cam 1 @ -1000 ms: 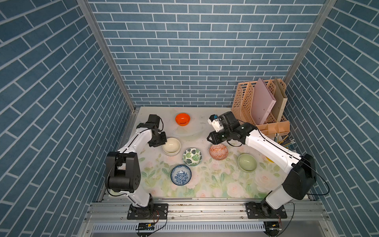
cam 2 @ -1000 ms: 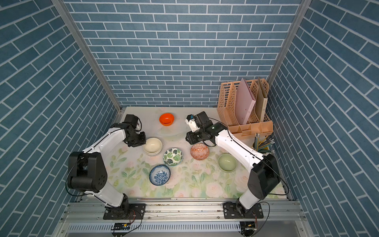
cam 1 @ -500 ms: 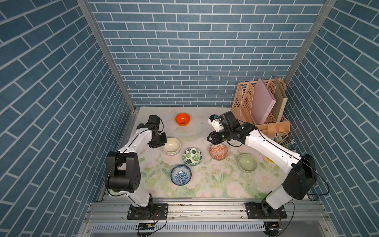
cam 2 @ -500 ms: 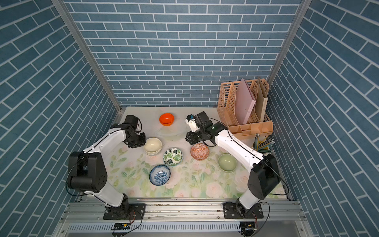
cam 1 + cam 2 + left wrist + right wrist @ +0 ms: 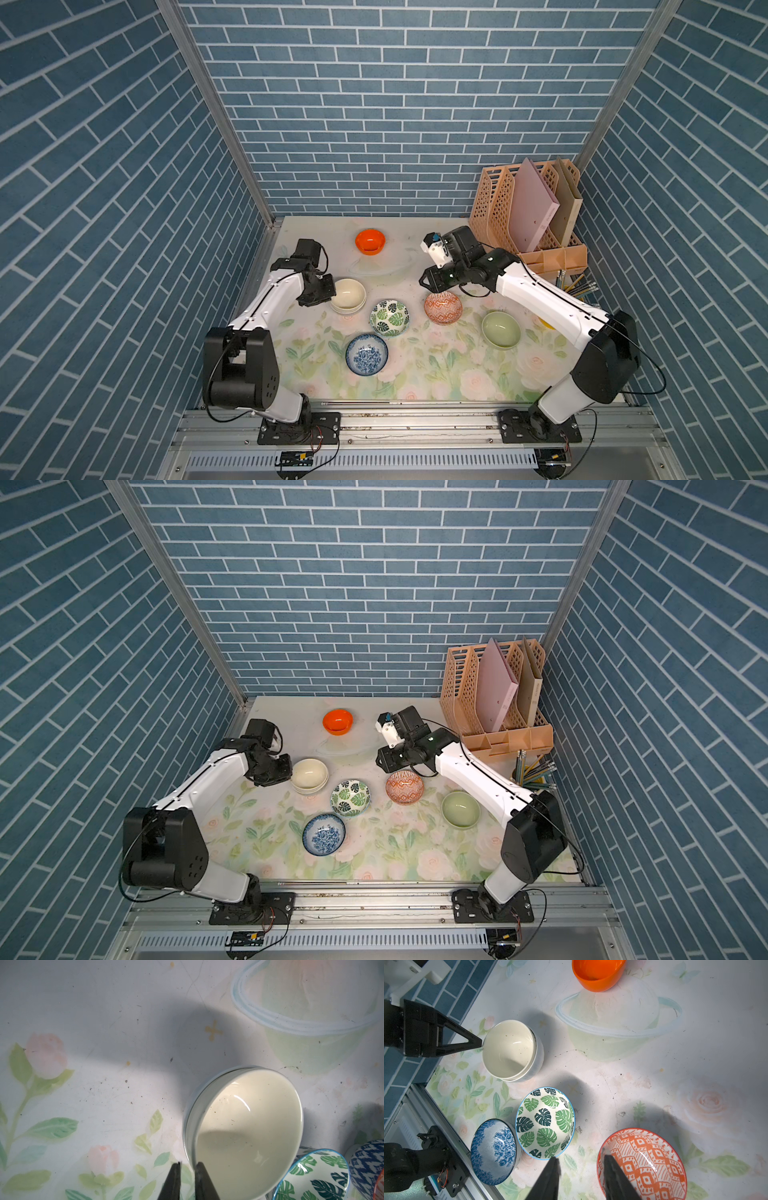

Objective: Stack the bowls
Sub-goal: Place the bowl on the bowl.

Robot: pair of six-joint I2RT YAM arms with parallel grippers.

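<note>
A cream bowl (image 5: 348,292) sits nested in a white bowl (image 5: 347,310) at mid left. My left gripper (image 5: 188,1164) is part open at the cream bowl's rim, not yet closed on it. My right gripper (image 5: 581,1160) is open, well above the orange-red patterned bowl (image 5: 645,1165). The leaf-print bowl (image 5: 390,318), blue floral bowl (image 5: 367,355), pale green bowl (image 5: 501,329) and glossy orange bowl (image 5: 370,241) stand singly on the mat.
A peach file rack (image 5: 528,212) with folders fills the back right corner. Pencils (image 5: 577,284) stick up behind my right arm. The blue brick walls close in on both sides, and the left one runs close to my left arm.
</note>
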